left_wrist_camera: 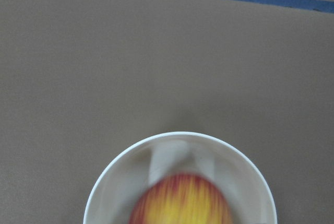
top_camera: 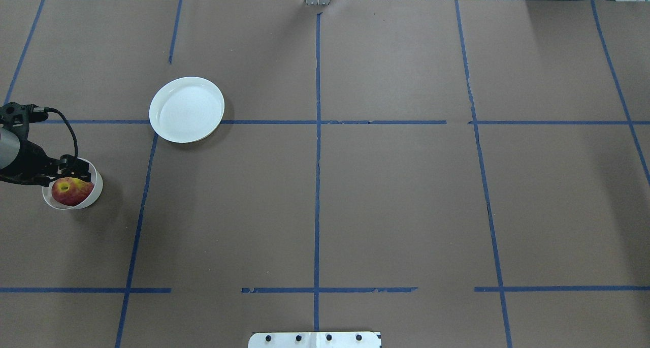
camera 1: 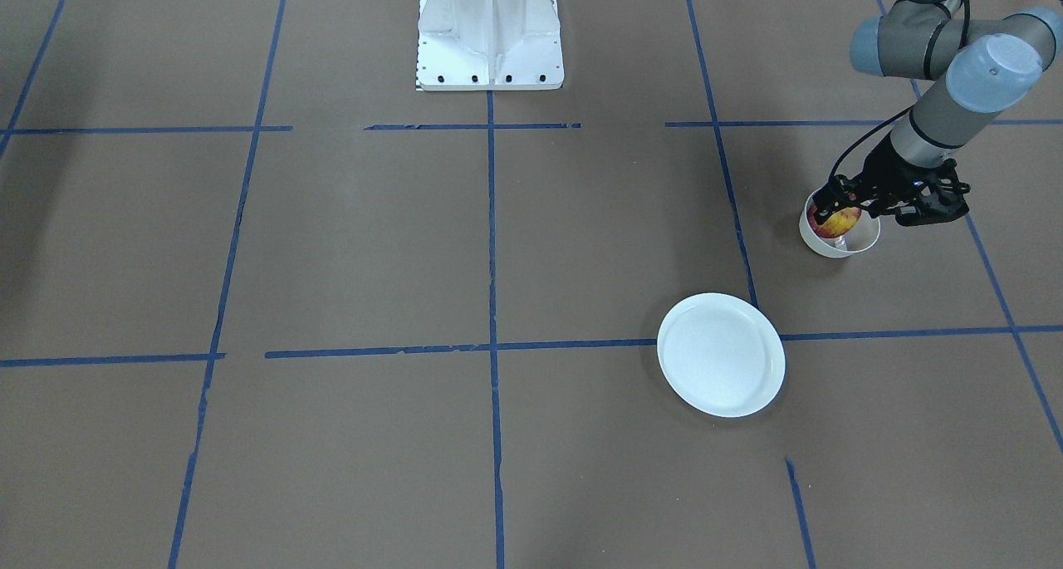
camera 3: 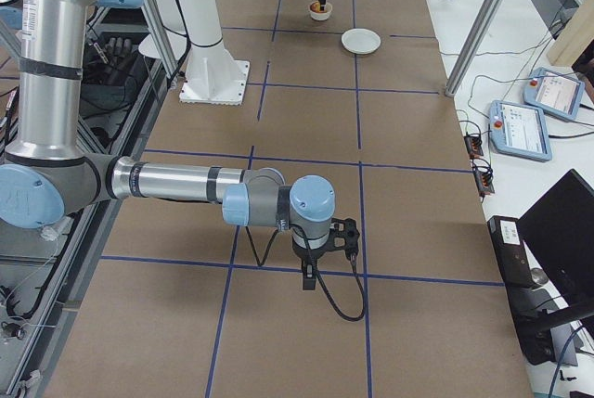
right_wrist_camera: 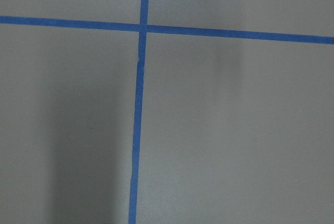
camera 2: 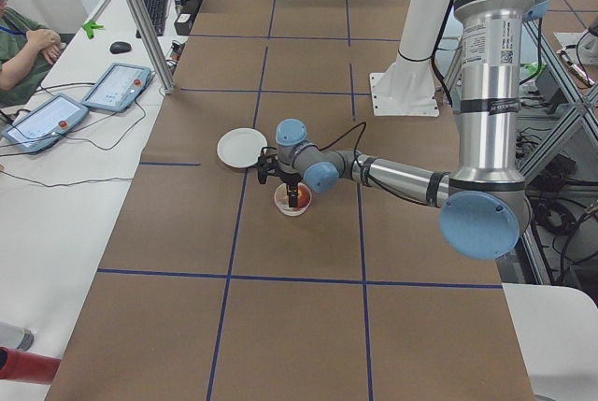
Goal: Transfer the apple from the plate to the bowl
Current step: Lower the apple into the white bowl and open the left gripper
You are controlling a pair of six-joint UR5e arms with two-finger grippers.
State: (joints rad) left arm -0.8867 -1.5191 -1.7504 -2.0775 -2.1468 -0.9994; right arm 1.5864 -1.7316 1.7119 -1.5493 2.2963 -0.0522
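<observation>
The red and yellow apple (camera 1: pixel 839 220) is in the mouth of the small cream bowl (camera 1: pixel 830 246), near the robot's left end of the table. My left gripper (camera 1: pixel 837 207) reaches down over the bowl, its fingers on either side of the apple's top, and it is open. The overhead view shows the apple (top_camera: pixel 72 191) filling the bowl (top_camera: pixel 98 185) below the gripper (top_camera: pixel 76 175). The left wrist view shows the blurred apple (left_wrist_camera: pixel 180 200) inside the bowl's rim (left_wrist_camera: pixel 177 135). The flat white plate (camera 1: pixel 721 355) lies empty, apart from the bowl. My right gripper (camera 3: pixel 311 279) hangs over bare table; I cannot tell its state.
The white robot base (camera 1: pixel 490 33) stands at the robot's edge of the table. Blue tape lines (top_camera: pixel 317 134) grid the brown table cover. Tablets (camera 3: pixel 520 127) and an operator (camera 2: pixel 23 41) are on a side desk beyond the table.
</observation>
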